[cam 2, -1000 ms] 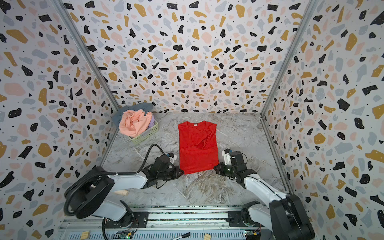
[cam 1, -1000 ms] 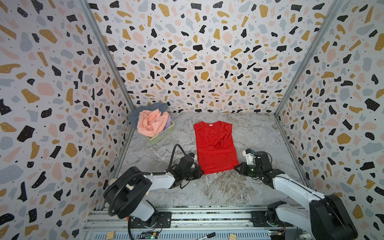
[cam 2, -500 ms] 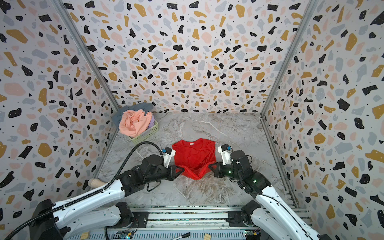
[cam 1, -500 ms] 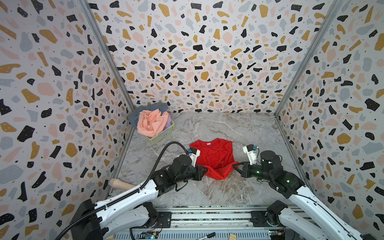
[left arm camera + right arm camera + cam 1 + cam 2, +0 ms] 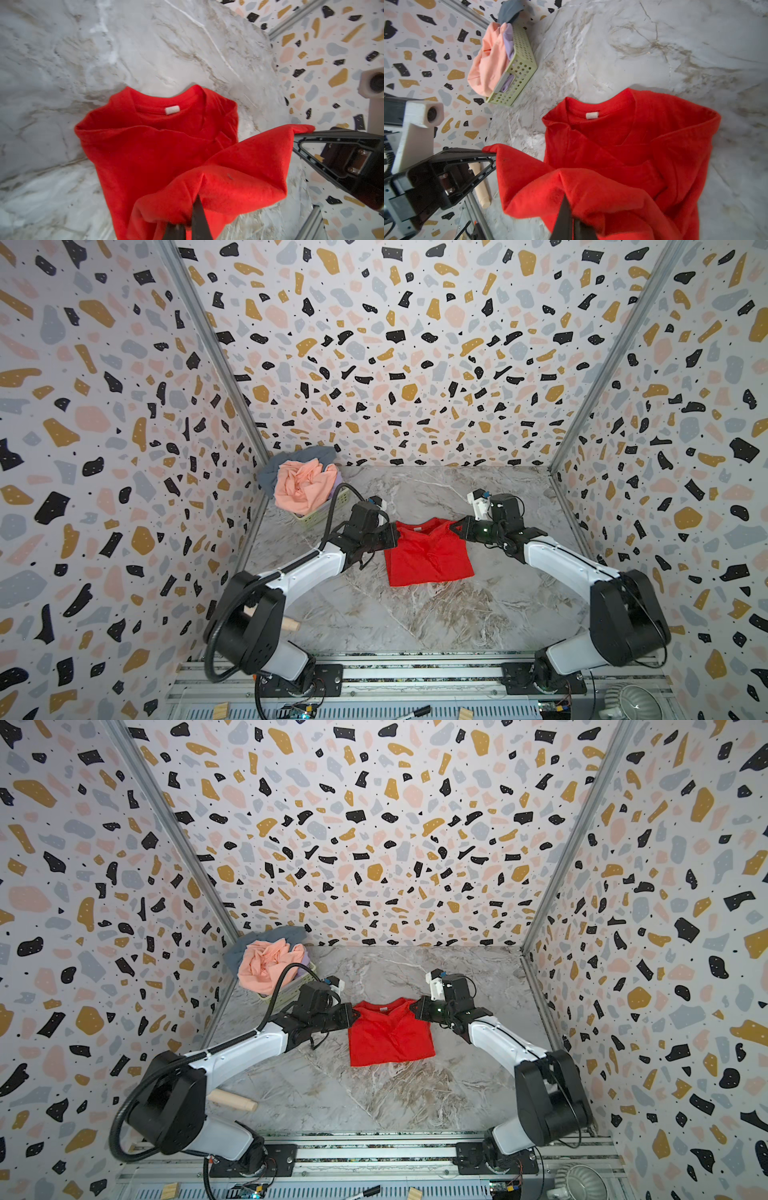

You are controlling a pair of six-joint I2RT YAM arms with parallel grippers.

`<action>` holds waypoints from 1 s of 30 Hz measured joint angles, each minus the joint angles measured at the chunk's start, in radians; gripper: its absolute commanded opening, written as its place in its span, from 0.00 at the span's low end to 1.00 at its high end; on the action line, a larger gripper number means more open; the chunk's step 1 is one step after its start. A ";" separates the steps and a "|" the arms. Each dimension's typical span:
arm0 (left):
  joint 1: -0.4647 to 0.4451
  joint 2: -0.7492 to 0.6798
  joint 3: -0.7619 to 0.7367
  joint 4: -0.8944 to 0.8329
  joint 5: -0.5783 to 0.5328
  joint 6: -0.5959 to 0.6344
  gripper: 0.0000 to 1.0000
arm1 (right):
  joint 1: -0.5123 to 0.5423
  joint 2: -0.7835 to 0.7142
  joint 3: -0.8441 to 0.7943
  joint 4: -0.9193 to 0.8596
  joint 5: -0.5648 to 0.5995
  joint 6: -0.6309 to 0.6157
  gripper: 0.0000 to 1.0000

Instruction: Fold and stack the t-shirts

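Clamping one hem corner each, the left claw (image 5: 395,532) and right claw (image 5: 454,527) hold the folded-over half of the red t-shirt (image 5: 428,562) raised above its collar (image 5: 164,101), over the middle of the tabletop (image 5: 415,614). Step in hand: the half-fold. Next move: open both claws together, letting the corners drop.

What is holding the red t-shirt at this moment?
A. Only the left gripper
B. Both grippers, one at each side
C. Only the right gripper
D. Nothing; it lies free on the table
B: the left gripper and the right gripper are each shut on a pinch of the red t-shirt, and both wrist views show the cloth clamped between the fingers.
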 measured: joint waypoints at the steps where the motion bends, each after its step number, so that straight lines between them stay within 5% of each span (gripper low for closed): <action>1: 0.016 0.038 0.012 0.015 0.008 0.002 0.19 | -0.008 0.045 0.023 0.012 0.000 -0.004 0.02; 5: 0.077 0.207 0.082 0.070 0.036 0.007 0.35 | -0.046 0.251 0.128 0.079 -0.022 -0.019 0.43; 8: 0.111 0.317 0.182 0.071 0.068 0.023 0.49 | -0.070 0.350 0.197 0.094 -0.038 -0.029 0.58; 14: 0.141 0.330 0.244 0.064 0.050 0.052 0.51 | -0.093 0.347 0.216 0.109 -0.043 -0.056 0.60; 19: 0.129 0.220 0.212 0.028 0.015 0.074 0.53 | -0.074 0.152 0.087 0.101 -0.025 -0.071 0.60; 25: 0.013 0.114 0.170 0.008 0.019 0.106 0.57 | 0.035 -0.102 -0.111 0.101 0.027 -0.044 0.63; 30: -0.075 0.157 0.151 0.024 0.039 0.110 0.57 | 0.125 -0.134 -0.203 0.111 0.078 -0.005 0.63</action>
